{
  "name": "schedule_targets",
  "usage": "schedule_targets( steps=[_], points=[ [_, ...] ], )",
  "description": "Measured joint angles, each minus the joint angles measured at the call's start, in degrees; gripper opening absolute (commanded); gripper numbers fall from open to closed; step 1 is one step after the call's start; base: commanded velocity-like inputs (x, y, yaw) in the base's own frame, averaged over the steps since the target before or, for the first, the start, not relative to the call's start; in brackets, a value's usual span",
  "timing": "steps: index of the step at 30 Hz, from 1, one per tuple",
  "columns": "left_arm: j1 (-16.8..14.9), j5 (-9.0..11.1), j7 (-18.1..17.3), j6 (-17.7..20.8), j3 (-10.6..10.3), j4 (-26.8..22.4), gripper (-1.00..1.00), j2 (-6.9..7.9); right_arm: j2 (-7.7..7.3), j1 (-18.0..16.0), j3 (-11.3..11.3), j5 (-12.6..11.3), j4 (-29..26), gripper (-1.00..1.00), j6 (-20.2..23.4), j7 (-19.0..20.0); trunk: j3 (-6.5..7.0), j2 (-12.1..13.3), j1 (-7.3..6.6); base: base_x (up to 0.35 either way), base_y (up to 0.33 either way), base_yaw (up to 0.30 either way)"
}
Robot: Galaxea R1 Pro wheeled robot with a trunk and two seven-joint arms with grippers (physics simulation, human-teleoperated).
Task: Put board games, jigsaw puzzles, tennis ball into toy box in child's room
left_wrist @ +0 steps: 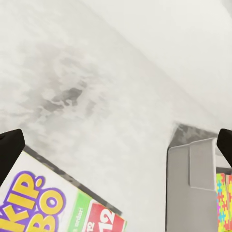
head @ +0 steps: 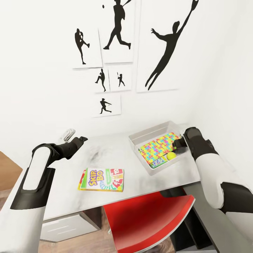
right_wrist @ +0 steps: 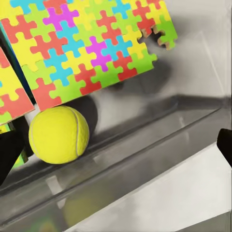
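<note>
1. The toy box sits on the table near the wall, towards the right; inside it lie two jigsaw puzzles side by side, and the tennis ball rests at the box's near wall, touching a puzzle's edge; a small blue printed box peeks out under the puzzles.
2. The SKIP-BO game lies flat on the table near its front edge, well apart from the toy box; a red chair stands below that edge.
3. The right gripper hovers over the toy box just beside the ball; its fingers are spread apart and hold nothing.
4. The left gripper hangs above the table beyond the SKIP-BO game; its fingers are wide apart and empty.
5. Black baseball silhouettes hang on the white wall.
</note>
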Motion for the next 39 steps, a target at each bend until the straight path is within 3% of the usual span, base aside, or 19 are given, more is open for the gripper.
schedule_targets(
  steps=[8, 11, 13, 14, 17, 20, 22, 23, 26, 30, 39],
  points=[
    [0.21, -0.01, -0.07, -0.02, 0.00, -0.01, 1.00, 0.04, 0.02, -0.46, -0.11, -0.37, -6.28, 1.00, 1.96, 0.51, 0.00, 0.00, 0.00, 0.000, 0.000, 0.000],
    [0.37, -0.01, -0.17, -0.03, 0.01, -0.02, 1.00, 0.09, -0.04, -0.24, -0.19, -0.52, -11.44, 1.00, 3.90, 1.48, 0.00, 0.00, 0.00, 0.000, 0.000, 0.000],
    [0.59, -0.04, -0.22, -0.04, 0.01, -0.03, 1.00, 0.15, -0.15, 0.42, -0.27, -0.63, -18.03, 1.00, 6.03, 4.01, 0.00, -0.01, -0.01, 0.000, 0.000, 0.000],
    [0.59, -0.04, -0.21, -0.04, 0.01, -0.03, 1.00, 0.15, -0.15, 0.44, -0.27, -0.66, -18.17, 1.00, 6.07, 4.06, 0.00, 0.00, 0.00, 0.000, 0.000, 0.000],
    [1.25, -0.07, -0.30, 0.01, 0.01, -0.04, 1.00, 0.21, -0.51, 3.75, -0.47, -1.09, -29.49, 1.00, 8.57, 11.29, 0.00, 0.00, 0.00, 0.000, 0.000, 0.000],
    [1.50, -0.08, -0.34, 0.05, 0.00, -0.04, 1.00, 0.22, -0.63, 5.34, -0.55, -1.07, -33.50, 1.00, 8.58, 14.33, 0.00, 0.00, 0.00, 0.000, 0.000, 0.000],
    [1.87, -0.09, -0.39, 0.19, 0.00, -0.04, 1.00, 0.24, -0.81, 8.44, -0.76, -1.12, -40.69, 1.00, 8.58, 19.76, 0.00, -0.01, -0.01, -0.008, 0.005, 0.000],
    [1.87, -0.09, -0.39, 0.19, 0.00, -0.04, 1.00, 0.23, -0.81, 8.50, -0.76, -1.05, -40.81, 1.00, 8.58, 19.85, 0.00, 0.00, 0.00, -0.025, 0.019, 0.000],
    [2.22, -0.10, -0.43, 0.53, 0.05, -0.04, 1.00, 0.25, -0.99, 12.26, -1.35, -1.15, -48.75, 1.00, 8.57, 25.36, 0.00, 0.00, 0.01, -0.067, 0.068, 0.000],
    [2.37, -0.11, -0.44, 0.74, 0.06, -0.05, 1.00, 0.25, -1.07, 14.38, -2.22, -0.97, -52.82, 1.00, 8.55, 28.25, 0.00, 0.01, 0.01, -0.112, 0.145, 0.000],
    [2.56, -0.11, -0.46, 1.00, 0.08, -0.05, 1.00, 0.24, -1.06, 15.56, -2.81, -0.67, -55.56, 1.00, 8.53, 30.41, 0.00, 0.01, 0.02, -0.146, 0.225, 0.000]
  ],
)
